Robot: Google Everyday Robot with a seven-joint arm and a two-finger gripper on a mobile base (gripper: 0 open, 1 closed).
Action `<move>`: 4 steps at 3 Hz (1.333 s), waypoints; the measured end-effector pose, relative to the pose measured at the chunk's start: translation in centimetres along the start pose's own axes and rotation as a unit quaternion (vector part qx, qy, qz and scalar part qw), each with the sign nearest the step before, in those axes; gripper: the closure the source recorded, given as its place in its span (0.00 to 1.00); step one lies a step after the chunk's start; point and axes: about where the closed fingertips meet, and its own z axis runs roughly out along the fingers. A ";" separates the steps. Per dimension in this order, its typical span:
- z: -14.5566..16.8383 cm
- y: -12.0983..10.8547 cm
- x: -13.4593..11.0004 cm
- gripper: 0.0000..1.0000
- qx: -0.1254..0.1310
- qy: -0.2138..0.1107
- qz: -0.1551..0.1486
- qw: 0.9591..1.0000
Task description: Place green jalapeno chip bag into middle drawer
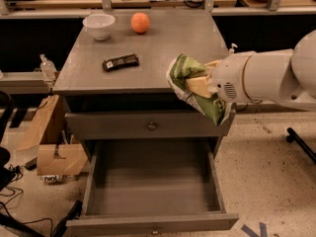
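My gripper [197, 84] is shut on the green jalapeno chip bag [190, 90], a crinkly green bag with white lettering. It hangs in the air at the right front corner of the cabinet top, above and to the right of the drawers. The white arm [266, 78] reaches in from the right. The middle drawer [153, 181] is pulled out, wide and grey, with nothing inside; its small knob [155, 229] shows at the bottom edge. The upper drawer [148, 126] above it is shut.
On the grey cabinet top [163, 48] lie a small dark wrapped bar [120, 61], a white bowl [98, 25] and an orange [140, 22]. Cardboard boxes [52, 157] and a spray bottle [47, 65] stand left of the cabinet. A dark chair leg [301, 144] is at the right.
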 end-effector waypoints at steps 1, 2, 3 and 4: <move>2.2 1.0 5.6 1.00 -0.026 -0.002 0.045 0.999; 3.2 1.2 11.9 1.00 -0.060 -0.020 0.060 0.996; 4.6 1.6 17.1 1.00 -0.089 -0.012 -0.012 0.996; 6.2 1.7 21.2 1.00 -0.096 0.032 -0.081 0.992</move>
